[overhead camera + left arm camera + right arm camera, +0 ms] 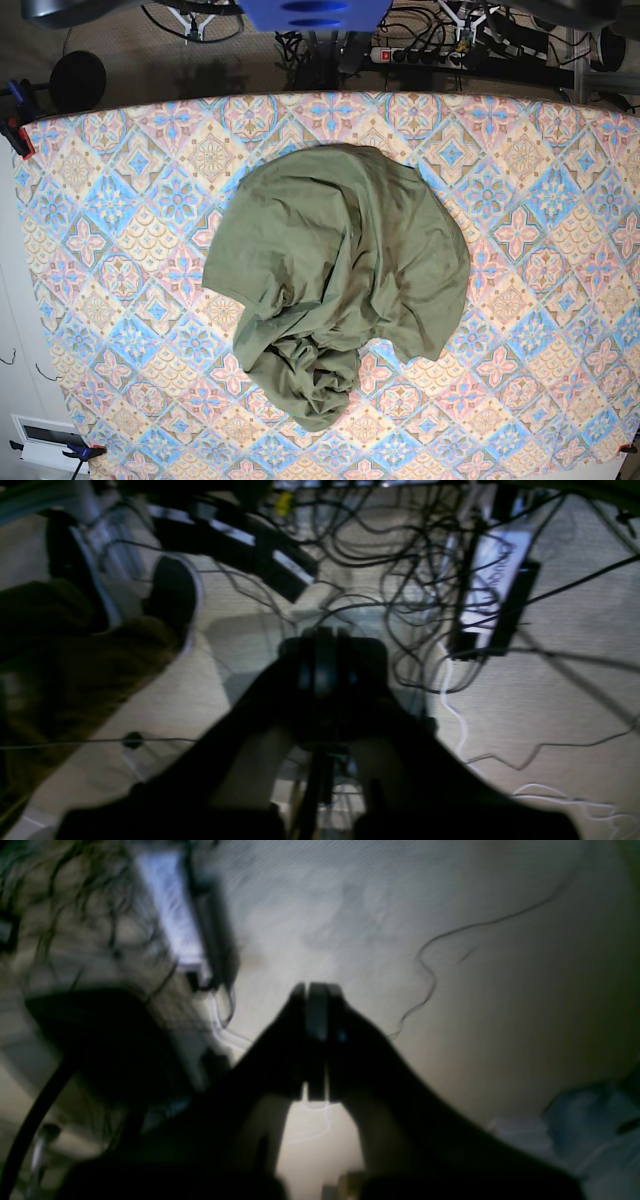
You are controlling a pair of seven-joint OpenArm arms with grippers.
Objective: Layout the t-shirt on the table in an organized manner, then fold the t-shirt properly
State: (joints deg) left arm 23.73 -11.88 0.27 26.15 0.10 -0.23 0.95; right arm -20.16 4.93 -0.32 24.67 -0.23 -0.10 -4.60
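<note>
- A bench (90,250) covered in a tile-patterned cloth of pink, blue, cream and orange medallions fills the base view; floor with cables (420,25) lies beyond its far edge.
- The t-shirt (340,270), olive green, lies crumpled near the bench's middle, bunched into folds at its near end.
- The left tool (322,652) has its jaws pressed together, pinching nothing, over carpeted floor strewn with black cables (400,570).
- The right tool (317,1007) is likewise pressed together and empty, above pale floor; that view is blurred.
</note>
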